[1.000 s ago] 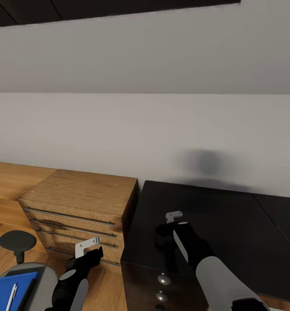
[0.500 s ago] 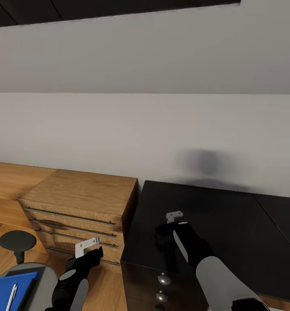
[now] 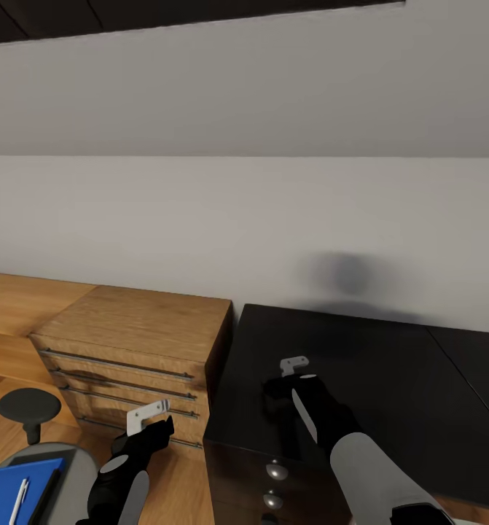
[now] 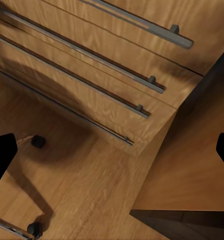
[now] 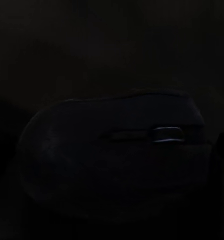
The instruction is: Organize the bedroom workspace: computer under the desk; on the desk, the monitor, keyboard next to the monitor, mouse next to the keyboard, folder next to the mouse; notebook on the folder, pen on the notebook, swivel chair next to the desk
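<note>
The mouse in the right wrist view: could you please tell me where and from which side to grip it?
Probably from straight above, pinching its two long sides about mid-body, just behind the scroll wheel. The mouse seems to lie flat on the black desk beneath the right gripper, and its low domed top offers no hold.

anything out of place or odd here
The blue folder lies on the swivel chair seat with a white pen on top, not on the black desk. Nothing looks spilled or damaged.
</note>
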